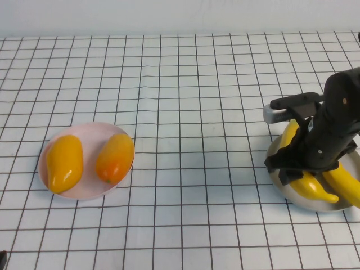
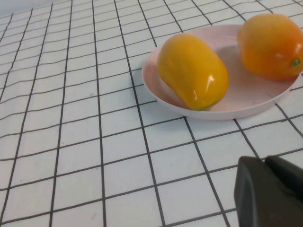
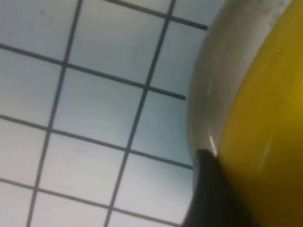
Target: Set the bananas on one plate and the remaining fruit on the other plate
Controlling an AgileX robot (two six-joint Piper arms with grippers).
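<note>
Both plump oval orange-yellow fruits [image 1: 90, 160] lie on the pale pink plate [image 1: 84, 191] near the left gripper [image 2: 270, 191] (empty), and both glossy yellow plastic bananas [image 1: 332, 188] rest on the round grey plate [image 1: 281, 183] beneath the right gripper [image 1: 298, 163], grip indiscernible, so sorting looks finished.

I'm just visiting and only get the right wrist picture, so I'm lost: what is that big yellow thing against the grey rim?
Observer: A banana on the grey plate, with the right hand low over it.
Visitor: Is it the only banana there?
Observer: No, a second banana lies beside it on the same plate.
Visitor: Is there any other fruit?
Observer: Two orange-yellow mango-like fruits lie on a pale pink plate on the robot's left. The left hand is near that plate, not over it.
</note>
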